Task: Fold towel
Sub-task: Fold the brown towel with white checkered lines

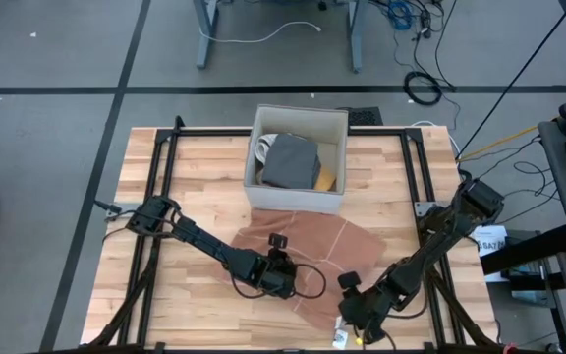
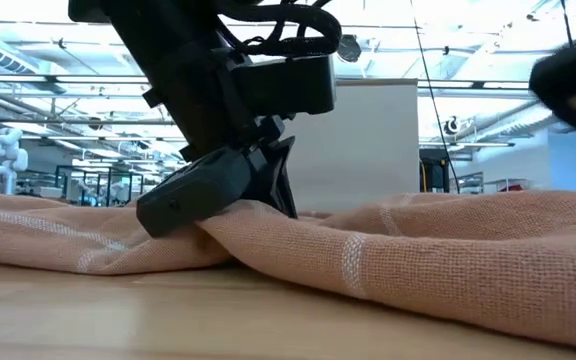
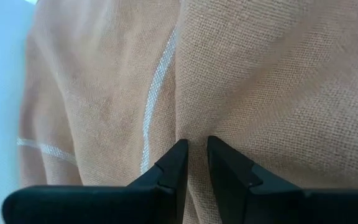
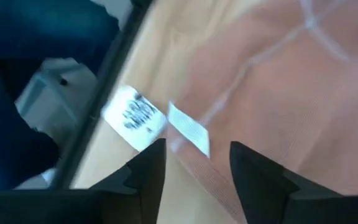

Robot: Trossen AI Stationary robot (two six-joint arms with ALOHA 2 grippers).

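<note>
Towel (image 1: 312,251) on wooden table (image 1: 195,177), concrete floor (image 1: 86,49)

The towel's (image 4: 303,106) white label (image 4: 189,129) is too blurred to read.

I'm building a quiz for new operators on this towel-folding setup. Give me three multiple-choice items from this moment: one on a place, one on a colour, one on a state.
1. Where is the box?
A. at the table's far edge, behind the towel
B. on the floor
C. under the left arm

2. What colour is the towel?
A. blue
B. salmon with pale stripes
C. black

3. How is the left gripper?
A. wide open above the table
B. inside the box
C. pinched on a towel fold

Key: 1 A, the high view shows it there; 2 B, every view shows it; 3 C, cloth sits between its fingers.
</note>
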